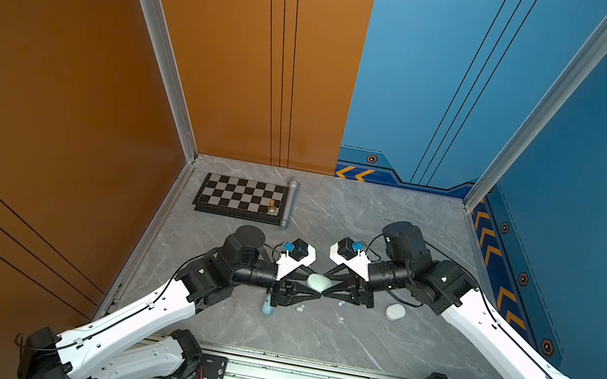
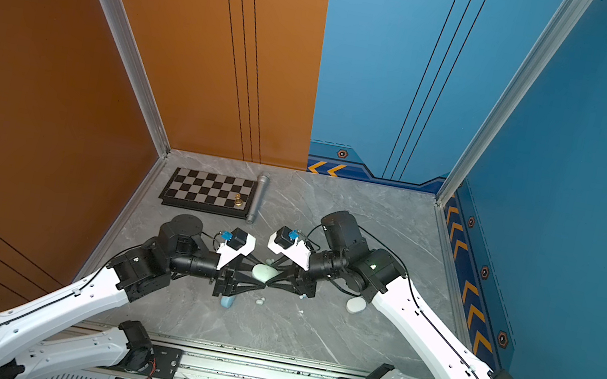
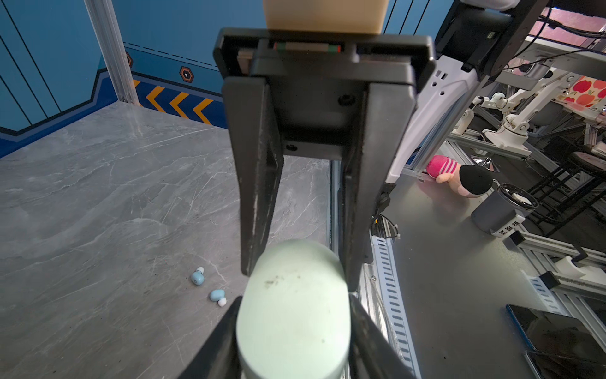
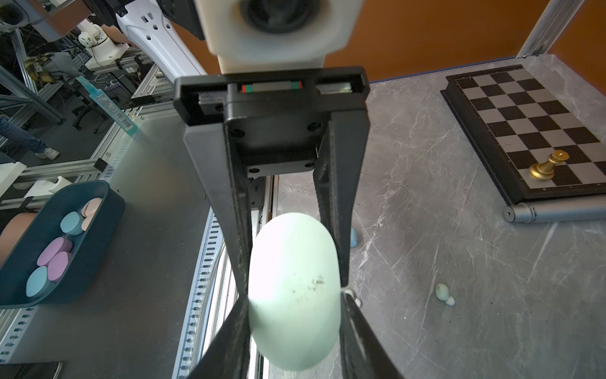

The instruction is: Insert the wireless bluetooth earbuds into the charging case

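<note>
A pale mint, pebble-shaped charging case hangs above the middle of the table, lid closed. My left gripper is still part open around one end of it and my right gripper is shut on the other. The case fills the gap between the right gripper's fingers. Two pale blue earbuds lie on the table under the right gripper. A mint earbud lies in front of the left gripper.
A pale blue case lies partly under the left gripper. A white case sits below the right arm. At the back left, a chessboard with a gold piece borders a grey cylinder. A bin of cases stands off the table.
</note>
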Controlling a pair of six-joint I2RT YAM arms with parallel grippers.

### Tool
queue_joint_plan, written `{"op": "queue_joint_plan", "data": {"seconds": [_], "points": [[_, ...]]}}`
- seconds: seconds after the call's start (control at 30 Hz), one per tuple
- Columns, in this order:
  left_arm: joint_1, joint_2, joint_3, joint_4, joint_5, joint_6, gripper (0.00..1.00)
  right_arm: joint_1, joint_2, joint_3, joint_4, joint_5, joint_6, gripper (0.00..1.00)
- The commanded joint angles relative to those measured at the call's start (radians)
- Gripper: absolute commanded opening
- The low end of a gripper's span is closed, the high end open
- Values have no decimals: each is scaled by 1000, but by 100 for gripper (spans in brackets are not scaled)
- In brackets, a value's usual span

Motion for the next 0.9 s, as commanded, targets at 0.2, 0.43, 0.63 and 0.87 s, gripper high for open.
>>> {"op": "queue_joint_plan", "data": {"seconds": [0.2,0.43,0.63,0.87], "points": [[-8,2,29,13,7,3,46,-11,4,16,-15,-16,6,19],[-6,-14,30,-10,-11,21,51,-11,-8,12,2,-27,24,19],[-5,-2,44,-27,2,26,45,-42,-10,10,7,-31,28,19],[-5,11,54,-35,6,34,28,-46,-13,7,18,-29,35,19]]}}
